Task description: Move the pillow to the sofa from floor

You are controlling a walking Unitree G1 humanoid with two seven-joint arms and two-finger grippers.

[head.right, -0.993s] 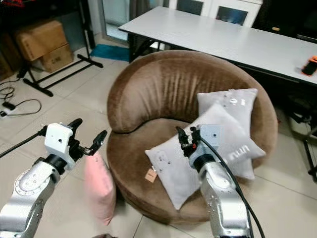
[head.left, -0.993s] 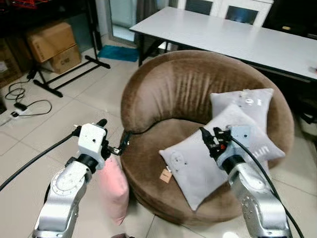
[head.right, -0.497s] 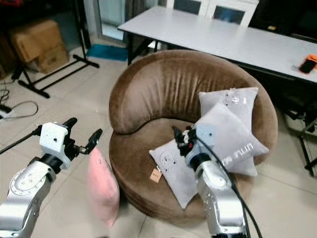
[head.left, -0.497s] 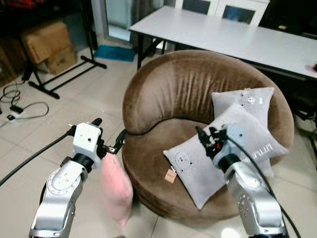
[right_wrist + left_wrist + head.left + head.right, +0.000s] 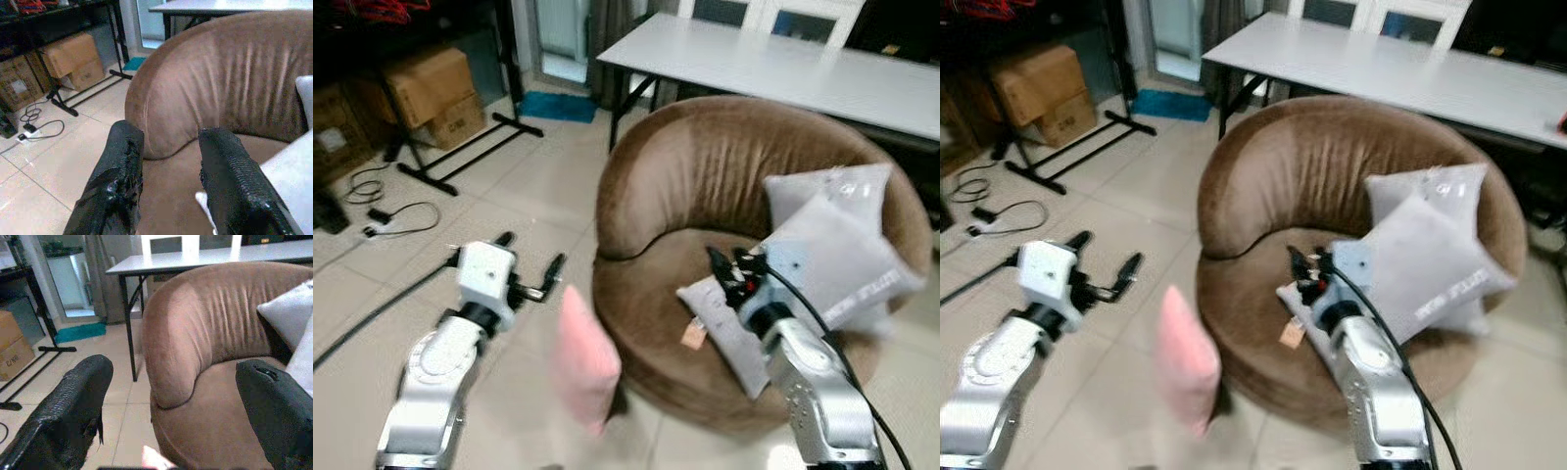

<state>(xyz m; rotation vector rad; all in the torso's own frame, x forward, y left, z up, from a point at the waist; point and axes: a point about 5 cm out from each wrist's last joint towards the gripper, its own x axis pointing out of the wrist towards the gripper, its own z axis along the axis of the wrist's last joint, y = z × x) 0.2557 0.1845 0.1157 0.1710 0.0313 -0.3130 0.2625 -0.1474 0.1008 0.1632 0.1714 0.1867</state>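
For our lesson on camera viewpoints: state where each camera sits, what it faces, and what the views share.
Left and right eye views: on the head, looking down at the pink pillow on the floor beside the brown sofa; both arms show.
Left wrist view: along the open left tool toward the sofa.
Right wrist view: along the open right tool over its seat.
Shared: the sofa's backrest.

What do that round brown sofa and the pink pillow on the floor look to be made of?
The sofa looks like velvety, matte brown plush: its curved back shows soft vertical creases and a light sheen. The pink pillow seems soft fabric with filling, standing on edge against the sofa's base; the blur hides its weave.
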